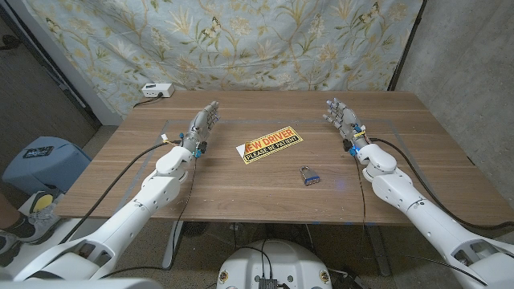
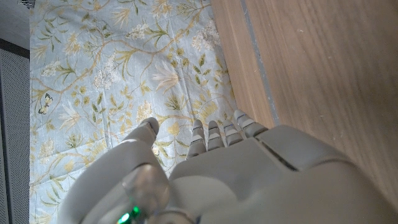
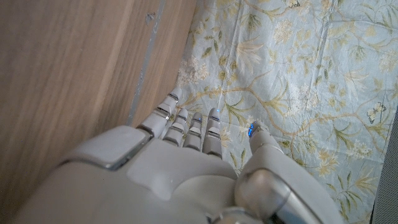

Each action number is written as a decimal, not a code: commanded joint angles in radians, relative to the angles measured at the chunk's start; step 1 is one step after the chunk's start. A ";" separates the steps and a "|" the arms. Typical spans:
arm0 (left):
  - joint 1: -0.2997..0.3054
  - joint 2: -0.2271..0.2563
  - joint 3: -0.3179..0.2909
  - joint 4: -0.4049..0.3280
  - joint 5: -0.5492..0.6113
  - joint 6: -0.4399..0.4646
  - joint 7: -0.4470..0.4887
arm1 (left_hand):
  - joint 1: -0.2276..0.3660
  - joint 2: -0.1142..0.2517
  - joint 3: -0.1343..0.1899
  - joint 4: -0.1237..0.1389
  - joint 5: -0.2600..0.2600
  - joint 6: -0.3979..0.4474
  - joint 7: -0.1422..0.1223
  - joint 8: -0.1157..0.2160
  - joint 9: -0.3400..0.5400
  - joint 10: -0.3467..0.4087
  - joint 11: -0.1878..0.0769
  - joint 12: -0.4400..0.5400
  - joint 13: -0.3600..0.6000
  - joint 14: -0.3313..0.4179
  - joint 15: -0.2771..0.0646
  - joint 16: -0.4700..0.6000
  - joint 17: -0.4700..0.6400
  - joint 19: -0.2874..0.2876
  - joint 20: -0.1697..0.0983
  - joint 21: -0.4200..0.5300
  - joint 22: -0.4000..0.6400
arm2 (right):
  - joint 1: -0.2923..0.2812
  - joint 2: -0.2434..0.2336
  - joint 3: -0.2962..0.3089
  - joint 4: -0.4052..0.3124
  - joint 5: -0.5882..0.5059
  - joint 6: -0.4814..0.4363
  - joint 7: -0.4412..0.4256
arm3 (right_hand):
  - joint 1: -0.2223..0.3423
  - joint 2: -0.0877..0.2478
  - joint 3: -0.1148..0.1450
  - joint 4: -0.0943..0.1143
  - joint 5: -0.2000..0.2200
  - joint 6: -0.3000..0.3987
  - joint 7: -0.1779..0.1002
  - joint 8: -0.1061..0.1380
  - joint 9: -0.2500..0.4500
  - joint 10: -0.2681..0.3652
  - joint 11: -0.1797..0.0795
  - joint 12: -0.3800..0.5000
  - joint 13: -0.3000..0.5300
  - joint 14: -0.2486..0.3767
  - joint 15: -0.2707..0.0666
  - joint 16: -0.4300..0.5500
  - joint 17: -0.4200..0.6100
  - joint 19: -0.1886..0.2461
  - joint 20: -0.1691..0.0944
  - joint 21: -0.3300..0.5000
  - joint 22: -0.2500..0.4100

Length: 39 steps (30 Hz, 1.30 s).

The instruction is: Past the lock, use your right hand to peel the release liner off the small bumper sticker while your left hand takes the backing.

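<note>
bumper sticker (image 1: 269,145) | top line partly readable: "...EW DRIVER" | bottom line: "PLEASE BE PATIENT"

1. Your tabletop (image 1: 241,181) is warm brown wood with a straight grain, crossed by pale, faint tape lines.
2. Your bumper sticker (image 1: 269,145) is yellow with a black band; the top lettering is red, the lower lettering pale on the black.
3. The lock (image 1: 308,177) is silvery grey with a blue part.
4. Your left robot hand (image 1: 204,122) and right robot hand (image 1: 340,115) are light grey; both arms are white with black cables.
5. The backdrop curtain (image 1: 265,40) is pale blue with olive-yellow vines, whitish blossoms and small butterflies.
6. The box (image 1: 157,91) at the far left corner is white.
7. The bin (image 1: 44,156) on the floor is blue.
</note>
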<state>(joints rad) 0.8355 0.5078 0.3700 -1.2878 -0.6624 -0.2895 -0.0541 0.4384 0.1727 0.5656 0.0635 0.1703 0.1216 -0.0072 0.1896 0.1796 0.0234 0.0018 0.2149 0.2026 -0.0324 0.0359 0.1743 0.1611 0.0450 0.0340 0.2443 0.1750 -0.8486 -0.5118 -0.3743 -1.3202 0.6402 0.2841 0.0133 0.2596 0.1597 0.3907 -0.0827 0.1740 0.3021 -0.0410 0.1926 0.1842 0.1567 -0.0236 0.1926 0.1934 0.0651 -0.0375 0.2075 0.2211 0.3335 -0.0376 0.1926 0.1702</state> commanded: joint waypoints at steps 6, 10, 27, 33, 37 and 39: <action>0.011 0.012 -0.009 -0.016 -0.024 0.002 -0.029 | 0.011 0.000 0.008 -0.005 0.006 0.011 0.001 0.004 0.003 0.007 0.004 0.003 0.000 -0.005 0.005 0.006 0.005 0.011 -0.002 0.002 0.001 | -0.039 -0.021 -0.004 -0.071 -0.034 -0.002 -0.044 | 0.012 -0.003 0.007 -0.005 0.003 0.010 0.004 0.005 0.006 0.009 0.004 0.004 0.004 0.011 -0.010 0.007 0.003 0.006 0.002 0.006 0.005; 0.021 0.019 -0.014 -0.030 -0.026 0.000 -0.026 | 0.011 0.000 0.008 -0.007 0.006 0.012 0.002 0.004 0.003 0.007 0.005 0.003 0.000 -0.005 0.004 0.005 0.005 0.011 -0.002 0.001 0.001 | -0.046 -0.040 -0.004 -0.098 -0.049 -0.009 -0.048 | 0.014 -0.003 0.007 -0.007 0.003 0.010 0.003 0.004 0.006 0.010 0.004 0.005 0.004 0.010 -0.008 0.006 0.003 0.005 0.003 0.006 0.005; 0.077 0.046 -0.029 -0.114 -0.019 0.010 0.025 | 0.011 -0.002 0.010 -0.018 0.006 0.014 0.004 0.002 0.003 0.008 0.008 0.002 -0.003 -0.004 0.007 0.003 0.004 0.012 0.000 -0.006 0.001 | -0.012 -0.079 -0.021 -0.095 -0.081 -0.013 0.013 | 0.026 -0.007 0.010 -0.019 0.002 0.013 0.002 0.005 0.006 0.010 0.003 0.005 0.004 0.008 -0.002 0.005 -0.003 0.003 0.006 0.005 0.005; 0.088 0.060 -0.037 -0.136 -0.018 0.024 0.042 | 0.011 -0.002 0.011 -0.020 0.006 0.015 0.004 0.002 0.003 0.009 0.008 0.002 -0.003 -0.004 0.007 0.003 0.004 0.013 -0.001 -0.007 0.001 | 0.010 -0.081 -0.033 -0.083 -0.093 -0.018 0.029 | 0.030 -0.008 0.011 -0.022 0.002 0.013 0.000 0.004 0.006 0.010 0.002 0.005 0.004 0.008 -0.001 0.004 -0.004 0.002 0.007 0.005 0.005; 0.082 0.058 -0.039 -0.130 -0.017 0.022 0.046 | 0.011 -0.003 0.011 -0.022 0.006 0.016 0.005 0.002 0.003 0.009 0.007 0.001 -0.004 -0.004 0.006 0.002 0.005 0.013 -0.001 -0.008 0.001 | 0.027 -0.084 -0.044 -0.073 -0.108 -0.018 0.045 | 0.034 -0.009 0.012 -0.026 0.002 0.015 0.000 0.005 0.006 0.011 0.002 0.006 0.004 0.008 -0.001 0.004 -0.005 0.001 0.007 0.005 0.005; 0.077 0.058 -0.038 -0.127 -0.014 0.022 0.046 | 0.010 -0.003 0.011 -0.022 0.006 0.017 0.005 0.002 0.003 0.009 0.007 0.001 -0.004 -0.004 0.007 0.002 0.005 0.013 -0.001 -0.008 0.001 | 0.037 -0.090 -0.053 -0.074 -0.128 -0.023 0.044 | 0.038 -0.010 0.013 -0.029 0.002 0.020 -0.003 0.007 0.006 0.011 0.000 0.006 0.004 0.009 0.000 0.004 -0.007 0.000 0.007 0.004 0.005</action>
<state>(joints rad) 0.9100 0.5567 0.3391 -1.4005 -0.6842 -0.2730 -0.0251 0.4383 0.1726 0.5751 0.0482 0.1702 0.1287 0.0001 0.1896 0.1793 0.0268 0.0054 0.2148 0.2000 -0.0323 0.0358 0.1742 0.1608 0.0447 0.0339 0.2362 0.1748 -0.8521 -0.5888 -0.4009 -1.4107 0.5547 0.2686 0.0286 0.2866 0.1511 0.4029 -0.1037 0.1739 0.3046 -0.0429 0.1926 0.1885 0.1566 -0.0236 0.1926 0.1931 0.0650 -0.0374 0.2075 0.2136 0.3332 -0.0375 0.1926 0.1700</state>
